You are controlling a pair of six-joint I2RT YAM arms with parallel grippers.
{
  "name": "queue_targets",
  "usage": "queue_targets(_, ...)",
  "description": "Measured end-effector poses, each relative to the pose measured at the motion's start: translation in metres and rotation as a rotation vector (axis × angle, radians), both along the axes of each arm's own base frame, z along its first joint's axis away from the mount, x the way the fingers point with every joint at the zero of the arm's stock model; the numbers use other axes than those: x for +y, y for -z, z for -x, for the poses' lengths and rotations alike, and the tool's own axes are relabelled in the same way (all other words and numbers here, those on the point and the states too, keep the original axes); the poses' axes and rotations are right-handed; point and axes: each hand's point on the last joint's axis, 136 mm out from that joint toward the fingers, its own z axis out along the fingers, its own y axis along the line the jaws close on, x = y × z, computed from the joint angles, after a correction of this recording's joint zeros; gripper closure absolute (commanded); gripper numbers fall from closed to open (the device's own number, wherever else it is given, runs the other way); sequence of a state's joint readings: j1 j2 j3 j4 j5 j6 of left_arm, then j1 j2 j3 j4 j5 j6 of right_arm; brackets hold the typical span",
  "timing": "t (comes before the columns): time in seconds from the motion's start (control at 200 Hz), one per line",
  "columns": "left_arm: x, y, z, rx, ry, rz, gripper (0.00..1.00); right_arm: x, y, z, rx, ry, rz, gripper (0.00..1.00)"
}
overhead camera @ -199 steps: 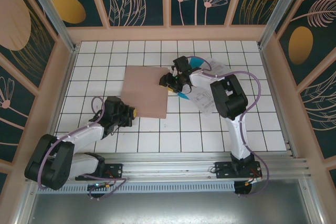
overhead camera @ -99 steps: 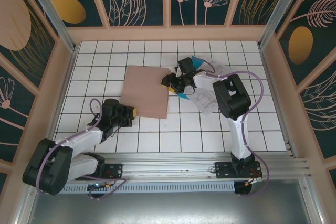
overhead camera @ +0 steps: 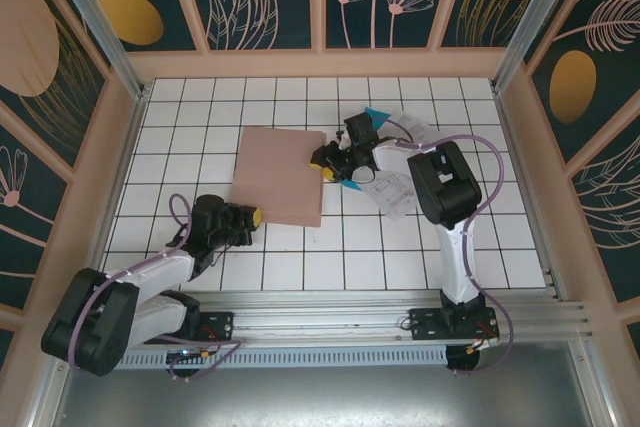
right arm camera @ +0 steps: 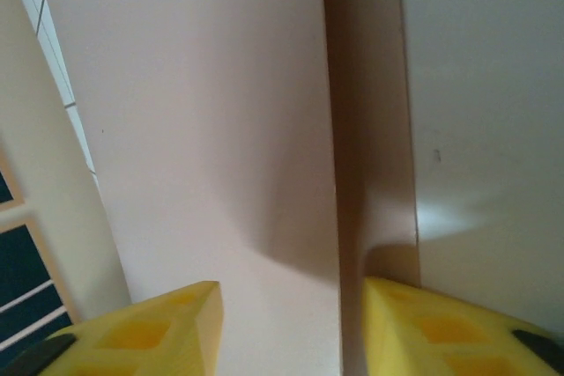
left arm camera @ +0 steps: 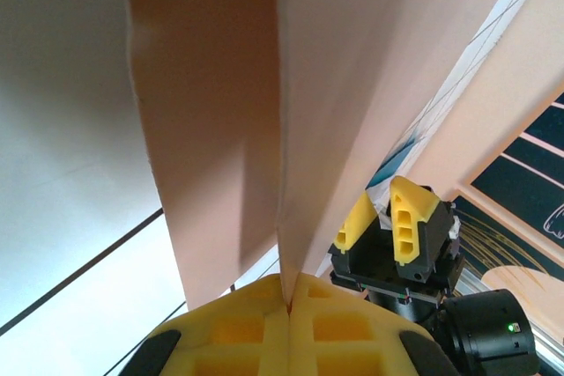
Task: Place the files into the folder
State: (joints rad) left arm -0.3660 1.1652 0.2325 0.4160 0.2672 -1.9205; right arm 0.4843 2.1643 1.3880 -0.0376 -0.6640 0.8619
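Top external view: the right gripper [overhead camera: 326, 159] has edged back toward the files [overhead camera: 392, 190] just behind it, jaws apart astride the folder [overhead camera: 278, 172] edge. The left gripper [overhead camera: 251, 215] stays pinched on the near corner (cover lifting, I'd guess), files not yet in.

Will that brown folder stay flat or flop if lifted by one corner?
Probably flops: the folder is thin card, its cover curving where the left tool pinches it. Likely light, sliding easily on the smooth table.
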Motion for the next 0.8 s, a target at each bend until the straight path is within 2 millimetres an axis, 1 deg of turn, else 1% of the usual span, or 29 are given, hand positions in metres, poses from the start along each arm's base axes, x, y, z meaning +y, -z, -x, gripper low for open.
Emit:
queue_targets(0.14,-0.002,0.001,0.0,0.004,0.009,0.005,1.0,0.002,0.001,0.004,0.029,0.008,-0.025,0.73)
queue_targets(0.235,-0.002,0.001,0.0,0.003,0.011,0.006,1.0,0.002,0.002,0.005,0.036,0.013,-0.032,0.83)
queue_targets(0.365,-0.002,0.002,0.001,0.004,0.014,0.0,1.0,0.002,0.001,0.004,0.04,0.022,-0.047,1.0)
queue_targets(0.415,-0.002,0.003,0.002,0.012,0.018,-0.009,1.0,0.003,-0.001,0.004,0.037,0.022,-0.055,1.0)
queue_targets(0.515,-0.002,0.002,0.001,0.023,0.041,-0.05,0.68,0.004,-0.006,0.003,0.031,0.025,-0.068,1.0)
queue_targets(0.555,-0.003,-0.001,-0.001,0.023,0.062,-0.074,0.58,0.004,-0.007,0.003,0.029,0.026,-0.071,1.0)
queue_targets(0.59,-0.004,-0.007,-0.005,0.016,0.086,-0.104,0.51,0.005,-0.009,0.002,0.025,0.027,-0.076,1.0)
queue_targets(0.676,-0.008,-0.025,-0.017,-0.003,0.139,-0.173,0.44,0.006,-0.011,0.001,0.028,0.035,-0.085,1.0)
queue_targets(0.801,-0.017,-0.052,-0.043,-0.042,0.278,-0.334,0.43,0.004,-0.015,-0.004,0.031,0.056,-0.095,1.0)
